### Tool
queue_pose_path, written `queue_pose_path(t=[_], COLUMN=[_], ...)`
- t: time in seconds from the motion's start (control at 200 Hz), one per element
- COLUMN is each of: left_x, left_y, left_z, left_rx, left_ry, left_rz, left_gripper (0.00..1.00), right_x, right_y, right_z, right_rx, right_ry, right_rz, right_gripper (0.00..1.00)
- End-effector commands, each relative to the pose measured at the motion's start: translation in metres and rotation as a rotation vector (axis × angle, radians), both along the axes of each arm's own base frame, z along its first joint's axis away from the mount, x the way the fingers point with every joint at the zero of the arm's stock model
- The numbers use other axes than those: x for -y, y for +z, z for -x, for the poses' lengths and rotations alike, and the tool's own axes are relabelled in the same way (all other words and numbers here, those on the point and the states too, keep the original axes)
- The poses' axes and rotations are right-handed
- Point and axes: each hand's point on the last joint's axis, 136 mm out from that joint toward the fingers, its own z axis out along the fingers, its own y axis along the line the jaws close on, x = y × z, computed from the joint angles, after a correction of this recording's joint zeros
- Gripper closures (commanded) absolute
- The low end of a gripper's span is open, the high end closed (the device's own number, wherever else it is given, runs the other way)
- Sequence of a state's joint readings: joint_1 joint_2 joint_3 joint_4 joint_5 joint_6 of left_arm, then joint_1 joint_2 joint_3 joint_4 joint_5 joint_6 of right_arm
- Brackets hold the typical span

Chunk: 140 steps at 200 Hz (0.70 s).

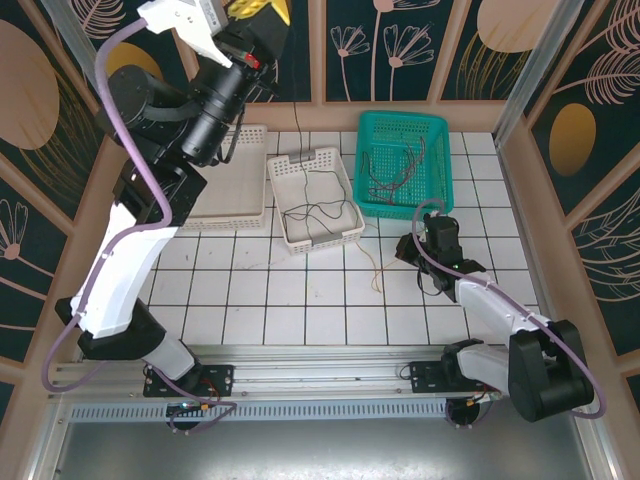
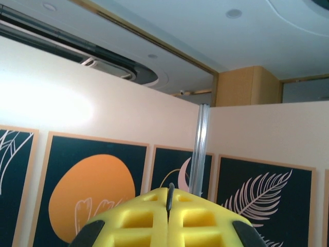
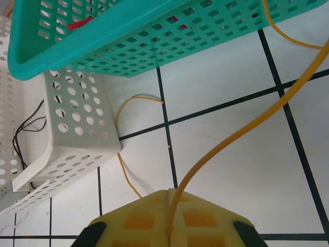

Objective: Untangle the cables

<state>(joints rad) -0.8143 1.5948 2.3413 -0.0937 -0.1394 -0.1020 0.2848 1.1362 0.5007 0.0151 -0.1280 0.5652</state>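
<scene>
My left gripper [image 1: 258, 10] [image 2: 169, 206] is raised high at the back, shut on a thin black cable [image 1: 296, 130]. The cable's tip [image 2: 169, 198] pokes out between the yellow pads. It hangs straight down into the white basket [image 1: 340, 235], where more black cable lies looped. My right gripper [image 1: 420, 246] [image 3: 169, 199] is held low above the tiles just in front of the teal basket [image 1: 402, 125], shut on a yellow cable [image 3: 241, 128] that arcs up to the right. A further stretch of yellow cable [image 1: 375, 268] [image 3: 126, 170] trails on the floor between the baskets. Several red and dark cables lie tangled in the teal basket.
A flat white perforated tray [image 1: 235, 205] lies left of the white basket, partly under my left arm. In the right wrist view the teal basket's wall [image 3: 128, 56] and the white basket's corner [image 3: 77, 128] are close ahead. Wall panels enclose the tiled table.
</scene>
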Motion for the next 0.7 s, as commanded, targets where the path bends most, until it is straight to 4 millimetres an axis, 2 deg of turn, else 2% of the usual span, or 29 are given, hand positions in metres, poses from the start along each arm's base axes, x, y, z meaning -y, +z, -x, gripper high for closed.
queue_pose_path(t=[0.0,0.1,0.265,0.48,0.545,0.696], left_x=[-0.011,-0.008,0.009,0.028,0.029,0.028], left_y=[0.015,0.012,-0.033,-0.064,-0.067,-0.057], left_z=[0.007,0.007,-0.004,-0.007,-0.006,0.003], left_rx=[0.048,0.020,-0.079,-0.175,-0.190,-0.192], left_ry=[0.028,0.008,-0.044,-0.150,-0.164,-0.206], left_rz=[0.029,0.016,-0.010,-0.019,-0.016,-0.009], left_gripper=[1.00,1.00,1.00,1.00,1.00,1.00], right_x=[-0.004,-0.004,-0.005,-0.005,-0.005,-0.004], right_y=[0.015,0.013,0.013,0.017,0.019,0.022], right_z=[-0.010,-0.008,-0.005,-0.003,-0.001,0.001], right_rx=[0.053,0.051,0.051,0.060,0.064,0.070], right_ry=[0.003,0.005,0.005,0.002,0.002,0.000], right_rz=[0.001,-0.003,-0.011,-0.016,-0.019,-0.018], right_gripper=[1.00,1.00,1.00,1.00,1.00,1.00])
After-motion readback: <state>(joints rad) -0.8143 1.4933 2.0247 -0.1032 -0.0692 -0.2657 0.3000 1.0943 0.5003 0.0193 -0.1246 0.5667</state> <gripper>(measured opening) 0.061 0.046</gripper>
